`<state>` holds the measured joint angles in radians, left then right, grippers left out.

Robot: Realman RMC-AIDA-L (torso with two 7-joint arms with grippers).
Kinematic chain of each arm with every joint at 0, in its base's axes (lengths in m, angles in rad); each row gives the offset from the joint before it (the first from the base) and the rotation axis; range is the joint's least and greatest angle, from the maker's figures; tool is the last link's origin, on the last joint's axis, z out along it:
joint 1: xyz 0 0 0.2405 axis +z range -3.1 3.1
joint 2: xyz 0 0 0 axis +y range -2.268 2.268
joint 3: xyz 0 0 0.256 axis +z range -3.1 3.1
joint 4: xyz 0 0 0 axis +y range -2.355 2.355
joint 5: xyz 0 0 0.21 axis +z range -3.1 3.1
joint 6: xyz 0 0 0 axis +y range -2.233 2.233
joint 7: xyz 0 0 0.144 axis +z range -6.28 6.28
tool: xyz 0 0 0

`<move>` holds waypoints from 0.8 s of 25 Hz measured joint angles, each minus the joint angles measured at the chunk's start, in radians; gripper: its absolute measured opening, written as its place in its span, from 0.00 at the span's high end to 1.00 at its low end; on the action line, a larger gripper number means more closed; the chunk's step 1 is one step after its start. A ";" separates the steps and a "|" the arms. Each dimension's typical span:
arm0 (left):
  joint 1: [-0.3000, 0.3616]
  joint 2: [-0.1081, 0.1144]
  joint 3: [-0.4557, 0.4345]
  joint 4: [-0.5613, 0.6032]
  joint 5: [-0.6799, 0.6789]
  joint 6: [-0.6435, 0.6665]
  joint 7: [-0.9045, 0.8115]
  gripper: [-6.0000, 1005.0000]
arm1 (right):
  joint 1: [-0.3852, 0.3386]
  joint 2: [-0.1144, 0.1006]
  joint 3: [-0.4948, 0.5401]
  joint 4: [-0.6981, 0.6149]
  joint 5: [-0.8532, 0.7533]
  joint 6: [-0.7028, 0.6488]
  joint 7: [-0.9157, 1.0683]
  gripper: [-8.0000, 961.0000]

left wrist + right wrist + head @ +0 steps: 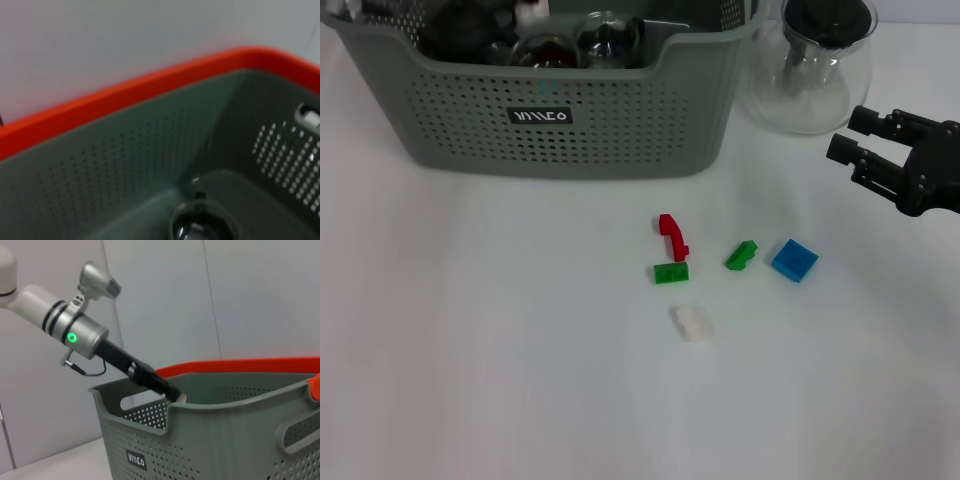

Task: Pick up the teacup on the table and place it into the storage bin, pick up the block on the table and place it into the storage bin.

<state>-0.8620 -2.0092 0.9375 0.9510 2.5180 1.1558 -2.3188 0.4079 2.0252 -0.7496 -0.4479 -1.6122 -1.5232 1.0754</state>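
Blocks numbering five, two green [671, 272], are lying near grey-green perforated storage bin [570, 125]; right gripper [853, 140] is hovering unclenched, left gripper's [172, 391] grip indeterminable.

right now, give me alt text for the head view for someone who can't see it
A grey-green storage bin sits at the back of a white table, with a glass carafe beside it. Small blocks lie in front: red, two green, blue, white. The right hand hovers open at the right edge.
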 joint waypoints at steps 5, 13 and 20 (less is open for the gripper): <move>-0.003 -0.020 -0.005 0.013 0.020 0.000 -0.006 0.75 | -0.001 0.000 0.000 0.000 0.000 0.003 0.000 0.47; 0.209 -0.088 -0.170 0.296 -0.384 0.201 0.254 0.48 | 0.000 0.002 0.000 0.000 0.000 0.004 0.005 0.47; 0.397 -0.073 -0.323 0.227 -0.827 0.639 0.589 0.48 | 0.002 -0.004 -0.001 0.000 0.000 0.005 0.008 0.47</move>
<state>-0.4646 -2.0819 0.6149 1.1775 1.6908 1.7951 -1.7297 0.4100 2.0217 -0.7502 -0.4477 -1.6122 -1.5182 1.0837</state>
